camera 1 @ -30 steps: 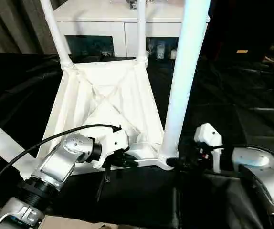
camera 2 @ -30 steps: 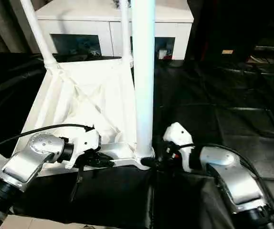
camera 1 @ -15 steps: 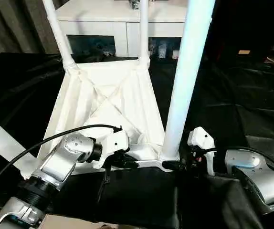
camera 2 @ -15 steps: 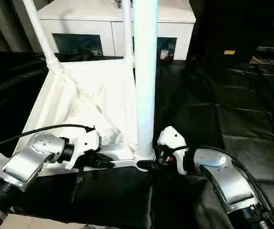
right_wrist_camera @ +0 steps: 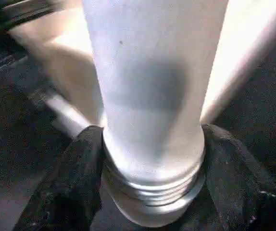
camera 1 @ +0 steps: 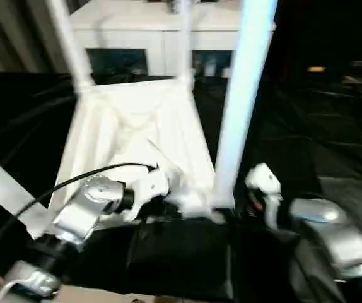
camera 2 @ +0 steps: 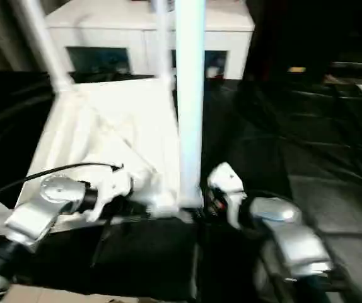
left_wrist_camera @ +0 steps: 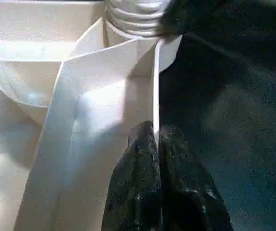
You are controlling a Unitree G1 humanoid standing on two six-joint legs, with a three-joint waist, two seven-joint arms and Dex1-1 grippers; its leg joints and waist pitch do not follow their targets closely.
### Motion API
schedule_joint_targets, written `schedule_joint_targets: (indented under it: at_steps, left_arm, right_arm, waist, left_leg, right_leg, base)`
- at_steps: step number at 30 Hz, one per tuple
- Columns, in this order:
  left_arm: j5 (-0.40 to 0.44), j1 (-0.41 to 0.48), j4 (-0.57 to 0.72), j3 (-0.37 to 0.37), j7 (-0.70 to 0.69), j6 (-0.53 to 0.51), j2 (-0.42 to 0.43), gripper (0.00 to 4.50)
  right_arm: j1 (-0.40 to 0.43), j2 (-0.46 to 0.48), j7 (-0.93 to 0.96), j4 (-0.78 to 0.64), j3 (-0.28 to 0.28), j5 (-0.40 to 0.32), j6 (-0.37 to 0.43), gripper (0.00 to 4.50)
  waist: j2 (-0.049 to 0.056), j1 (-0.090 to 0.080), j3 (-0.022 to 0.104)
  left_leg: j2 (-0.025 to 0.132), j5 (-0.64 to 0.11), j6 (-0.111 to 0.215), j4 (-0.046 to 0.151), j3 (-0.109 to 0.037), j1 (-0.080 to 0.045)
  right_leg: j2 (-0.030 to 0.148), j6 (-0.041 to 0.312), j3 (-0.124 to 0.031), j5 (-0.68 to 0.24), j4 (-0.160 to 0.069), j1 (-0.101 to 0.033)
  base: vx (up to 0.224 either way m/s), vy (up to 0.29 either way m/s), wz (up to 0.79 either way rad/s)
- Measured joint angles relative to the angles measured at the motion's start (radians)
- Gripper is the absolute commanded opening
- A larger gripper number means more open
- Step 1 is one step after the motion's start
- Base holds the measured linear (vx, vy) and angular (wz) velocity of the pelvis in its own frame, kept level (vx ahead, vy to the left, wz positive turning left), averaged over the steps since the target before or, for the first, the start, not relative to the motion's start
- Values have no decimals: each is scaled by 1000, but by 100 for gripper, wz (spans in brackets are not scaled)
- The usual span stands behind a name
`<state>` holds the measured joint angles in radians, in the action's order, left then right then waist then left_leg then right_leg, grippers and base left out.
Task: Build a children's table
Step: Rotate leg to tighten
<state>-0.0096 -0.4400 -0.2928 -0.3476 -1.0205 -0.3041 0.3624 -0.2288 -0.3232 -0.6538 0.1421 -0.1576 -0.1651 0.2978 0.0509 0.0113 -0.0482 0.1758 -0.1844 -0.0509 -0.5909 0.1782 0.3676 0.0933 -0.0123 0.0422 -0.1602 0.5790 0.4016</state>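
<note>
The tabletop (camera 1: 137, 129) lies upside down on the black floor covering (camera 1: 307, 132), its ribbed underside facing up, just in front of the white cabinet (camera 1: 162, 25). Two far legs (camera 1: 67, 44) stand in the far corner sockets, another leg (camera 1: 1, 186) shows at the near left corner slanting off the frame edge, and the near right leg (camera 1: 238, 101) stands upright in its socket at the near right corner.

The left gripper (left_wrist_camera: 156, 144) has its two black fingers pressed together on the thin near edge wall of the tabletop, pinching it between them.

The right gripper (right_wrist_camera: 152, 159) sits at the base of the near right leg, a black finger (right_wrist_camera: 78, 178) on each side of the ribbed collar where the leg meets the socket, touching it on both sides
</note>
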Motion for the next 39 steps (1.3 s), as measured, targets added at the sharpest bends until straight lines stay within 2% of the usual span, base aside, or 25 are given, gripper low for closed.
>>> schedule_joint_targets:
  at_steps: [3,4,8,12,13,15,18,20,23,26,28,33,36,39]
  left_arm:
    - [38,-18,-25,17,162,-60,-107,0]
    - [48,-27,-32,16,198,-78,-133,0]
    - [75,-55,-80,18,348,-112,-240,0]
    - [93,-78,-122,15,395,-98,-271,0]
    - [95,-80,-125,15,396,-96,-273,0]
    - [102,-80,-124,8,395,-87,-271,0]
    - [112,-81,-114,-4,391,-78,-246,0]
    - [113,-80,-107,-8,366,-61,-223,0]
    - [107,-66,-78,-11,325,-59,-195,0]
    - [72,-25,-8,-23,221,-45,-119,0]
    - [56,-14,13,-24,165,-34,-75,0]
    - [-15,23,50,-27,-80,47,80,0]
    - [-27,24,62,-30,-142,48,107,0]
    - [-32,18,63,-41,-154,48,106,0]
  right_arm:
    - [-22,148,279,52,42,66,5,269]
    - [-34,172,348,65,45,86,7,269]
    - [-78,247,548,129,63,135,4,269]
    - [-103,279,599,182,84,141,-29,269]
    - [-103,280,601,184,86,141,-34,304]
    - [-98,280,594,185,91,141,-49,339]
    - [-82,263,571,168,67,161,-66,345]
    - [-78,232,526,139,57,159,-67,384]
    - [-77,168,442,78,35,157,-69,384]
    - [-36,33,249,-16,16,112,-69,384]
    - [-11,-25,158,-43,16,84,-68,384]
    - [80,-180,-124,-131,-24,-3,-55,384]
    - [85,-194,-201,-140,-41,-38,-34,384]
    - [70,-183,-216,-138,-47,-41,-33,384]
  waist:
    - [-1,-12,1]
    - [-1,-14,1]
    - [0,-13,4]
    - [1,-8,4]
    - [1,-8,4]
    - [1,-7,4]
    - [1,-8,4]
    - [0,-10,3]
    - [-1,-11,2]
    - [-1,-4,2]
    - [-1,-4,2]
    - [-1,6,3]
    - [0,17,3]
    - [0,27,3]
  left_leg:
    - [-1,0,0,-1,-2,-3]
    - [-1,0,0,-1,-2,-2]
    - [-4,0,0,-1,-3,-2]
    - [-4,0,0,-1,-3,0]
    - [-4,0,0,-1,-4,0]
    - [-4,0,0,-1,-4,2]
    - [-4,0,0,-1,-4,3]
    - [-4,0,0,-1,-4,4]
    - [-3,0,0,-1,-5,4]
    - [-2,0,0,0,-5,4]
    - [-2,0,0,0,-5,4]
    - [-1,0,0,2,-5,4]
    - [-1,0,0,2,-4,5]
    - [-1,0,0,1,-3,5]
  right_leg:
    - [0,-1,0,0,-1,1]
    - [0,-1,0,0,-2,1]
    - [1,-1,-1,-1,-4,-1]
    - [1,-2,-1,-1,-5,-1]
    - [1,-2,-1,-1,-5,-1]
    - [1,-2,-1,-1,-6,-1]
    - [1,-2,0,-1,-6,1]
    - [1,-2,0,-1,-5,2]
    - [0,-2,1,-1,-4,3]
    - [0,-2,0,-1,-3,3]
    - [-1,-1,1,-1,-2,2]
    - [-1,4,1,2,-1,2]
    - [-1,4,0,2,-1,2]
    - [0,4,-1,2,-1,1]
  base:
    - [0,0,0]
    - [0,0,0]
    - [0,0,0]
    - [0,0,0]
    - [0,0,0]
    - [0,0,0]
    - [0,0,0]
    - [0,0,0]
    - [0,0,0]
    - [0,0,0]
    - [0,0,0]
    - [0,0,0]
    - [0,0,0]
    - [0,0,0]
